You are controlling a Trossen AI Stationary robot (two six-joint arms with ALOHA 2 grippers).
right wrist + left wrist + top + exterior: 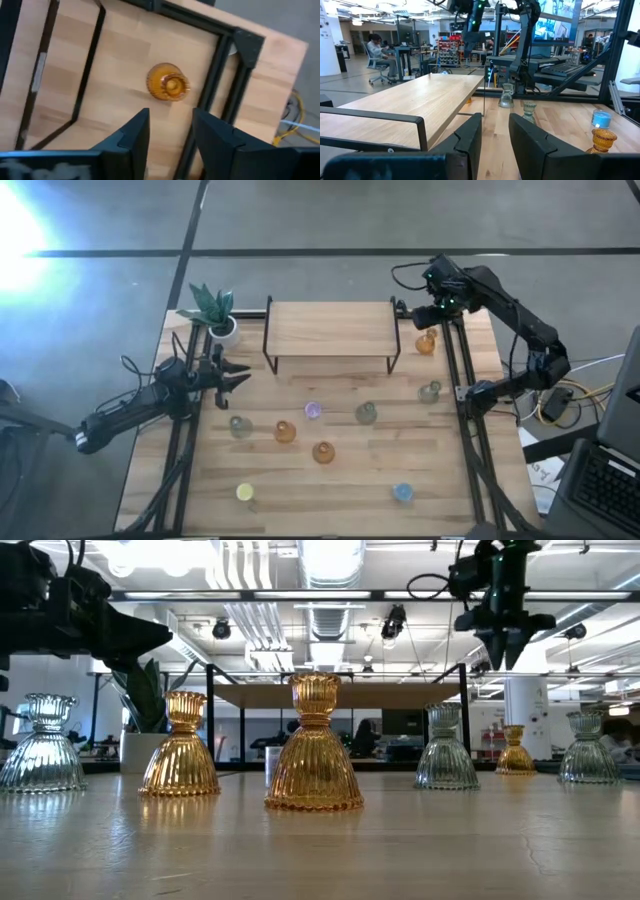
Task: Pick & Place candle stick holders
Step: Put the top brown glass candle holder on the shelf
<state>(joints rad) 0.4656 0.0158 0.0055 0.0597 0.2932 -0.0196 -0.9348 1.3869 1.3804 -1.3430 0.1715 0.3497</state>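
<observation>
Several small ribbed glass candle stick holders stand upright on their wide bases on the wooden table. There is an amber one [427, 342] at the far right, grey ones [430, 391] [366, 413] [240, 426] and amber ones, and also short, smooth round things: a purple one [313, 411], a yellow one [244, 493] and a blue one [403, 493]. My right gripper [432, 315] hangs open well above the far-right amber holder [168, 82], fingers pointing down, touching nothing. My left gripper [240, 377] is open and empty at the table's left, pointing level toward the right.
A low wooden shelf on black metal legs [330, 330] stands at the far middle, next to the amber holder. A potted green plant [215, 310] stands at the far left. Black frame rails [460, 370] run along both sides of the table. A person [377, 50] sits in the room beyond.
</observation>
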